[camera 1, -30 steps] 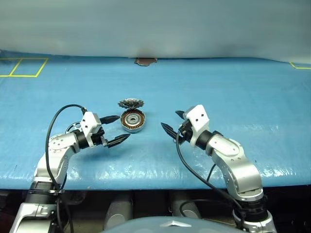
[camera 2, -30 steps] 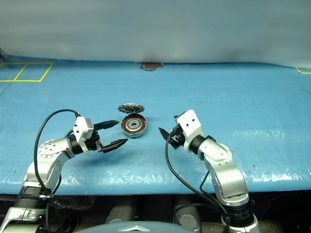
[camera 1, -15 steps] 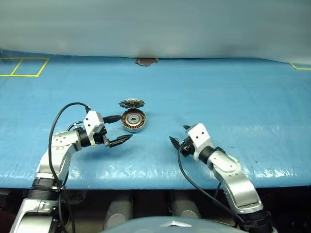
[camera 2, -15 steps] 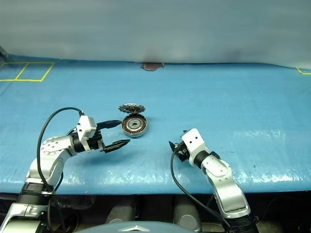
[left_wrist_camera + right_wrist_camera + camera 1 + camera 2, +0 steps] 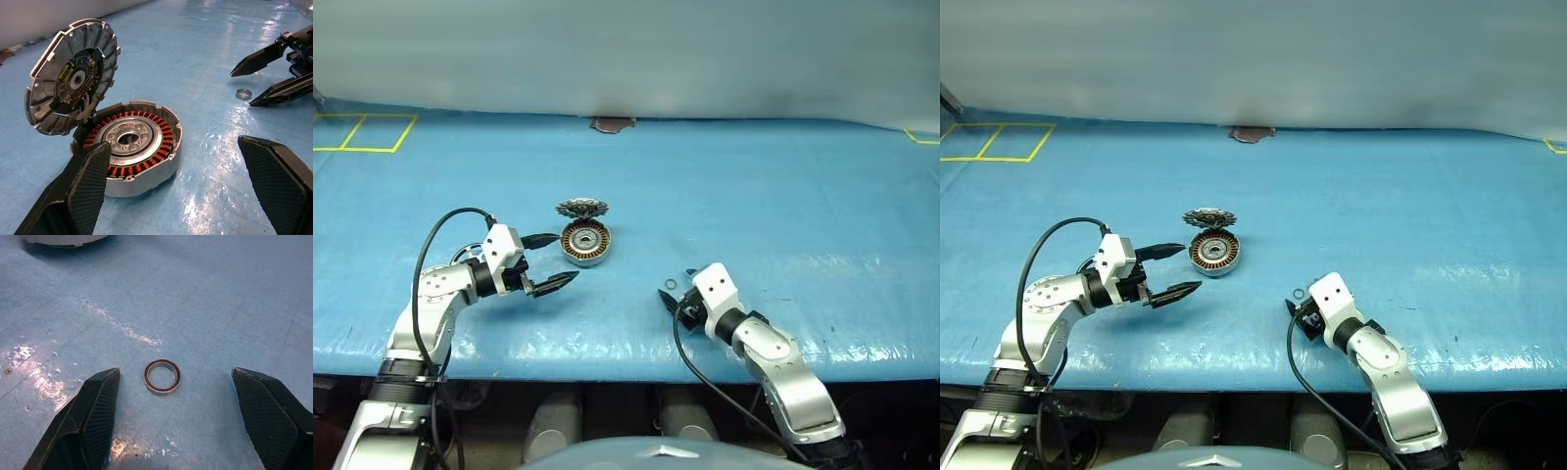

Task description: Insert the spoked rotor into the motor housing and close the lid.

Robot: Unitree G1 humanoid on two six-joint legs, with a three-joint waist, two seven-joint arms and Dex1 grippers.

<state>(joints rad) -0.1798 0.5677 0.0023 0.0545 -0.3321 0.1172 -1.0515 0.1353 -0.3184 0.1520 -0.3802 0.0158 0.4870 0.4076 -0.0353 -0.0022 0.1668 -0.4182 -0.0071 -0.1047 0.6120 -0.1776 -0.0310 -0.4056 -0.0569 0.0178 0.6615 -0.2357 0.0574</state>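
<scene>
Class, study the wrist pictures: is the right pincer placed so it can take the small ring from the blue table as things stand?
Probably yes. The right pincer is open, with the small ring lying flat on the blue table just ahead of the gap between its fingers. Nothing lies between them.

bright even overhead light, white glare patches on the glossy blue table cover (image 5: 783,196), sharp focus

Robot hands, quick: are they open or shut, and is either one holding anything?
Left gripper: fingers open, holding nothing, next to the motor housing.
Right gripper: fingers open, holding nothing, low over a small ring on the table.
</scene>
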